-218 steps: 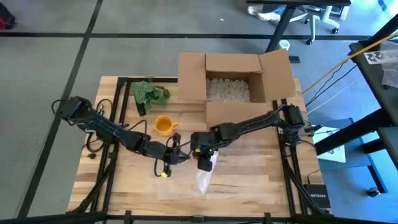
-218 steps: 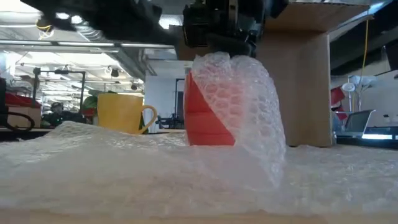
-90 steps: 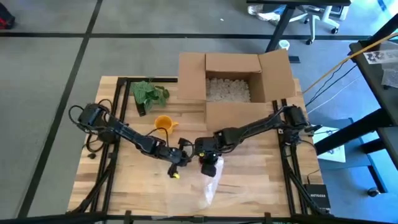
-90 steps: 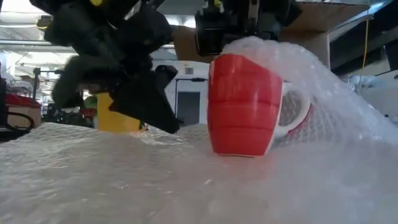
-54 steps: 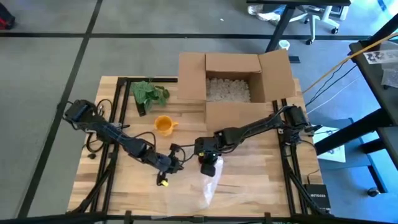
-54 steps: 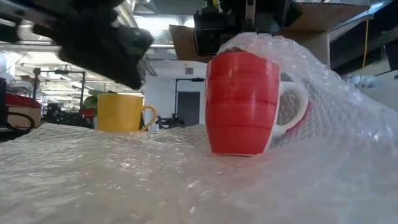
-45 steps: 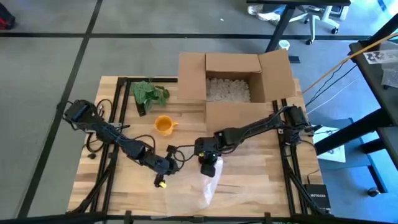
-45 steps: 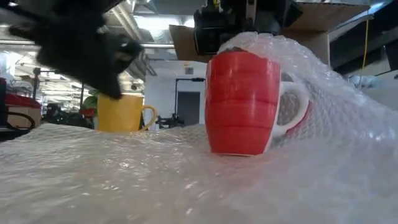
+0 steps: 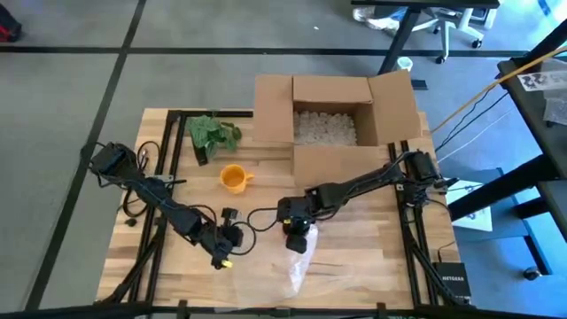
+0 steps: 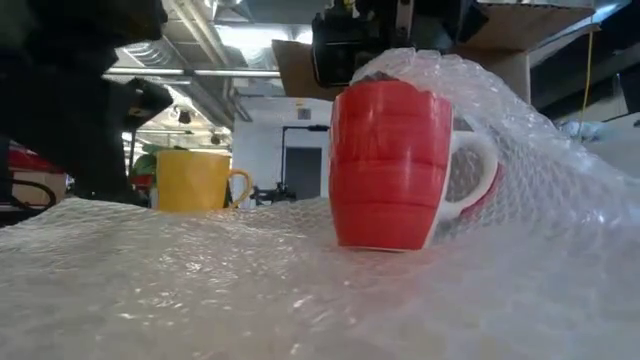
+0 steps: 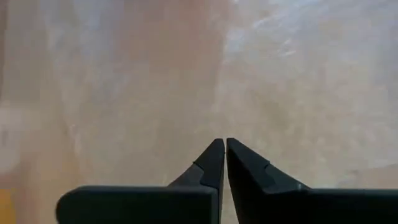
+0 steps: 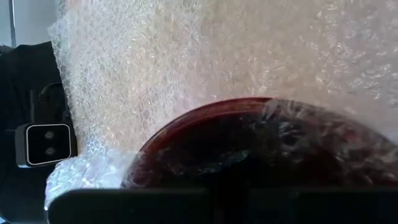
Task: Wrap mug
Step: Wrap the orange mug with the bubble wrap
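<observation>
mug [image 10: 388, 165] on bubble wrap [image 10: 200, 290] — box [image 9: 335, 124] behind

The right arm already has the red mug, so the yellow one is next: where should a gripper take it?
Probably the yellow mug by its rim, from above. It stands upright and open, apart from the leaves, with its handle toward the cardboard box.

A red mug [image 10: 388, 166] stands upright on bubble wrap [image 10: 300, 290], directly beneath a dark gripper [image 10: 362, 35], apparently the right one. Wrap drapes over the mug's handle side. A yellow mug [image 10: 197, 180] sits farther back, well apart from it.
</observation>
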Controlling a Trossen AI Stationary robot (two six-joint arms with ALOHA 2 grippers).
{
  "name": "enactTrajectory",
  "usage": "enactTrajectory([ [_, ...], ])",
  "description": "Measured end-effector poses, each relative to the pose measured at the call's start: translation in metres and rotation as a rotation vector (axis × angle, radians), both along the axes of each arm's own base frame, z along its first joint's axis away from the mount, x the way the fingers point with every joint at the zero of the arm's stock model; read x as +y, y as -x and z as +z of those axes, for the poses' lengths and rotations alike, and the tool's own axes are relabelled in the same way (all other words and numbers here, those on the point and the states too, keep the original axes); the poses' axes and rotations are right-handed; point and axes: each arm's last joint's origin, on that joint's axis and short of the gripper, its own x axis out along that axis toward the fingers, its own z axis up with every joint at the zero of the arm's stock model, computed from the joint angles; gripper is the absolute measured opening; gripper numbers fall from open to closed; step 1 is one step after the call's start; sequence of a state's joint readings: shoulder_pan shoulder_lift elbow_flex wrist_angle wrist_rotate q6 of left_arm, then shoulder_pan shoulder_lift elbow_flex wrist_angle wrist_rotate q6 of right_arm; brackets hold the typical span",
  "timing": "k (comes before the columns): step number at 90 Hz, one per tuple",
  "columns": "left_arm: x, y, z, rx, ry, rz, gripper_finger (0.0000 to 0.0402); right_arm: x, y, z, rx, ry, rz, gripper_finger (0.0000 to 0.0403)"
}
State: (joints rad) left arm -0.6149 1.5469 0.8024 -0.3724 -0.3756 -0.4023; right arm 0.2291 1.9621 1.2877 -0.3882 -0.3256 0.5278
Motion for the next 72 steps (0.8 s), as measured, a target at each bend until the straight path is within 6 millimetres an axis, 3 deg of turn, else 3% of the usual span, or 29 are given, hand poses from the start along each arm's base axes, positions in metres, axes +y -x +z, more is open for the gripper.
enactTrajectory([
  [14,0.002,0.009,0.009,0.014,0.047,0.089,0.0043,0.0,0.0,0.0,0.0,0.001,0.0,0.0],
  [41,0.01,0.037,0.044,-0.084,0.178,0.267,0.0128,0.0,0.0,0.0,-0.006,0.009,-0.004,0.0],
  [72,0.017,0.053,0.005,-0.037,0.372,0.371,0.0184,0.0,-0.002,0.0,-0.026,0.007,0.001,0.0],
])
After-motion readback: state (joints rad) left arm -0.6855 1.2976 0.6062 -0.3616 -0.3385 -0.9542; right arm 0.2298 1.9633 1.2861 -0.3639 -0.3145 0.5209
